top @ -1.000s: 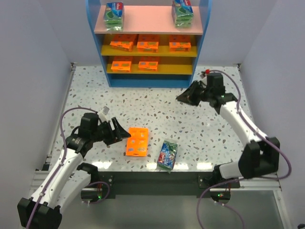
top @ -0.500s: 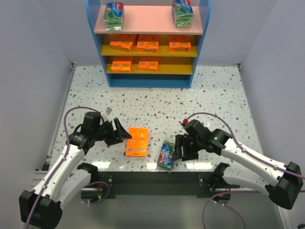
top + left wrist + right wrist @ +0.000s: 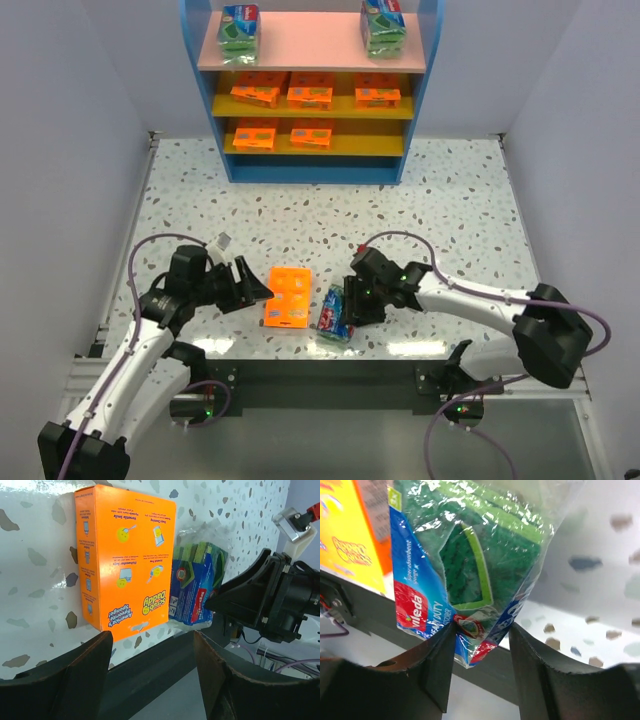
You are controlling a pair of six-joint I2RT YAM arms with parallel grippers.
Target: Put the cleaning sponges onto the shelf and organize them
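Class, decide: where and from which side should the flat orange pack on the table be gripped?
Probably across its long edges, coming down from above: the orange pack lies flat, so only its thin sides are free. The left tool, open, is beside its left edge; the green pack crowds the right.

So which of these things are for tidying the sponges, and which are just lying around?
For the job: shelf, loose orange pack, loose green pack, shelved orange packs, shelved green packs.
Just there: table, cables.
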